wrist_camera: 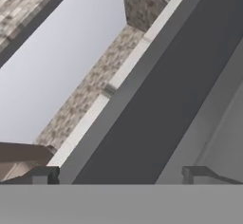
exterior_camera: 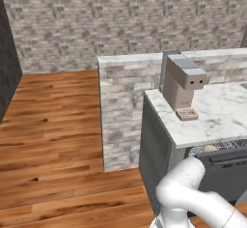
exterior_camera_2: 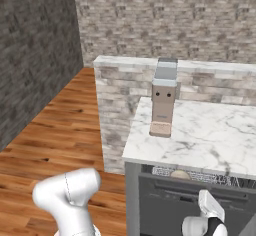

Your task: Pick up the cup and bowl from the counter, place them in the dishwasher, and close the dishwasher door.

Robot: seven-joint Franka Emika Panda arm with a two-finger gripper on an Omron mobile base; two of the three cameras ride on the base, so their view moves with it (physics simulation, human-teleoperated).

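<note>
1. The end effector (wrist_camera: pixel 118 173) is spread wide and holds nothing, its 2 tips close against the dark door (wrist_camera: pixel 156 99).
2. At the worktop's (exterior_camera: pixel 212 121) left end stands a coffee machine (exterior_camera: pixel 182 83).
3. Under the slab's front edge, the bowl (exterior_camera_2: pixel 181 174) sits in the rack (exterior_camera_2: pixel 200 176) behind the nearly shut door of the dishwasher (exterior_camera: pixel 222 174).
4. The cup can't be made out.

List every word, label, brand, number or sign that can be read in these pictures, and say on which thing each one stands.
None: no readable text in any view.
Coffee machine: two dark dots on its front, no letters.
Dishwasher door: plain dark panel, no label.
Counter: marbled veins, no markings.
</note>
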